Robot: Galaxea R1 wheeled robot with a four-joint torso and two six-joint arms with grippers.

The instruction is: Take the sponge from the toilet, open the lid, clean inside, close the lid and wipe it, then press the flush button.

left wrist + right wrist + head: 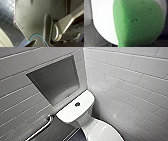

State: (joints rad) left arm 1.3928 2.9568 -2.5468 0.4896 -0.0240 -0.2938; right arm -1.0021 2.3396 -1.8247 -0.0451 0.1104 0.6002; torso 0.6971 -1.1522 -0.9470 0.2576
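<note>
I found no word, number, brand or sign that I could read anywhere I looked. The toilet [75,112], the flush button [77,104], the wall tiles [130,77] and the sponge [139,23] all showed me plain, unmarked faces. They were too blurred for me to tell whether any fine print stood on them.

White toilet [80,118] stands in the corner of two white-tiled walls, flush button [77,104] centred on the tank top, lid [103,133] down (glossy, partly cropped), with a recessed niche [56,79] and a metal grab bar [41,128] on the adjoining wall.
</note>
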